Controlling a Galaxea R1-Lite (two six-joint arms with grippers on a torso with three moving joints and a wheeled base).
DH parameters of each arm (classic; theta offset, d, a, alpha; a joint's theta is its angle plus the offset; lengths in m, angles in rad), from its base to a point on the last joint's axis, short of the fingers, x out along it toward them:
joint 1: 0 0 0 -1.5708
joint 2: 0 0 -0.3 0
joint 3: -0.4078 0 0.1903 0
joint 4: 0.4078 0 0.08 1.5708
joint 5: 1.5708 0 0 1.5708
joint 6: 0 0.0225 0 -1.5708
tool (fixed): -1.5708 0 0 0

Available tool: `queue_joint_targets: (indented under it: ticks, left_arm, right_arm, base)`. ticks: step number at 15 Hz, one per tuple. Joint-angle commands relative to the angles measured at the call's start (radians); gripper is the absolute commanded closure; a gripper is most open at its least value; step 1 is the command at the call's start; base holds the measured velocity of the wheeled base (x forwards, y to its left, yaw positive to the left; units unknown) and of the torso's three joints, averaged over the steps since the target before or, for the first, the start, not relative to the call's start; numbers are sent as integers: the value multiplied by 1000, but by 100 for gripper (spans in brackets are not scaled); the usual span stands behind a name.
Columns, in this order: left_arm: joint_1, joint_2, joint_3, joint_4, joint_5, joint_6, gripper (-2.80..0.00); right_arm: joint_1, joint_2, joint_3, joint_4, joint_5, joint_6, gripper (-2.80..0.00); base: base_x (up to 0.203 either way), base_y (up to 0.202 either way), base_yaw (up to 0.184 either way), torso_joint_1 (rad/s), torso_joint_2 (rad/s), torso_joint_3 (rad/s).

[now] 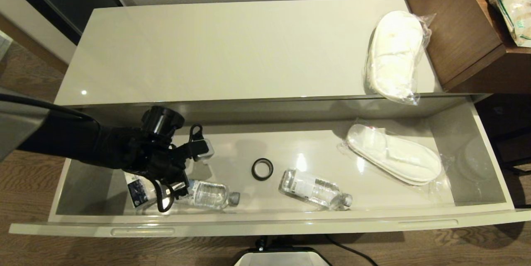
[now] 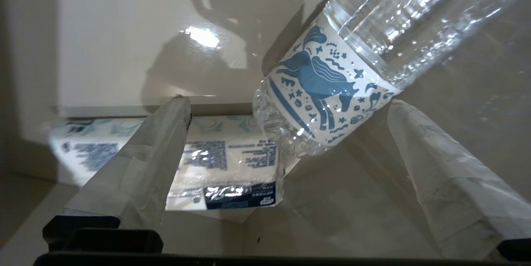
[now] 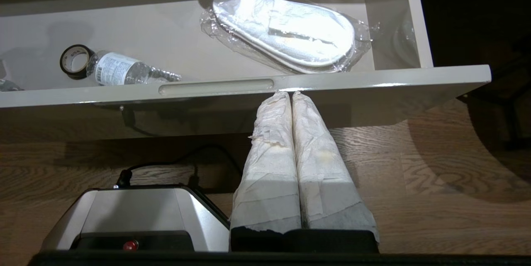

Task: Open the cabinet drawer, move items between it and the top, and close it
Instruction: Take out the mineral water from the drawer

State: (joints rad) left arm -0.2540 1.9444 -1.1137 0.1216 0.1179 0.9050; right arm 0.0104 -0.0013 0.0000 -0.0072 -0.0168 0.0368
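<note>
- Two bottles lie in the drawer [image 1: 265, 219], which is pulled fully out. The nearest to us sit along its front wall, so we start there.
- Our left gripper [image 2: 286, 150] hangs inside the drawer's left end w/ its taped fingers [image 2: 157, 154] spread wide, holding nothing. The left bottle [image 2: 332, 91] lies between them but untouched.
- Step in hand, as we read it: grab that bottle for the move to the top. Best to close across the labelled barrel, not the slick clear shoulder, and square the jaws to the barrel first, since it lies diagonal between them.
- Watch the tissue pack [image 2: 224, 162] just beyond the bottle's base; we shouldn't pinch it too.
- Left bottle axis: flat on its side, roughly along the drawer front, cap toward the robot's right in the head view.
- Second bottle [image 1: 314, 189] lies mid-drawer, also flat, slightly skewed, cap toward the right & front wall.
- Black ring [image 1: 262, 169] lies just behind, between the two.
- Slipper pair [image 1: 394, 154] lies further right & back, long axis slanting across the drawer floor.
- Our right gripper [image 3: 291, 100] is parked below the drawer front, fingers pressed together, empty.
- Farthest: another slipper pair [image 1: 394, 56] on the top [image 1: 215, 46], at its right end, long axis running front-to-back.
</note>
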Motion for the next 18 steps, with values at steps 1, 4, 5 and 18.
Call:
queue_joint_targets:
  ticks: [1,4,5,18]
  left_arm:
    - [-1,33,-11,0,2,6,-280]
    - [-1,56,-79,0,1,36,-280]
    - [-2,62,-100,0,0,38,-280]
    - [-73,88,-147,0,103,186,-280]
  right_arm:
    - [0,-16,3,0,0,0,0]
    - [0,-16,3,0,0,0,0]
    - [0,-16,3,0,0,0,0]
    - [0,-16,3,0,0,0,0]
  base:
    - [0,0,0,0,0,0]
    - [0,0,0,0,0,0]
    - [0,0,0,0,0,0]
    - [0,0,0,0,0,0]
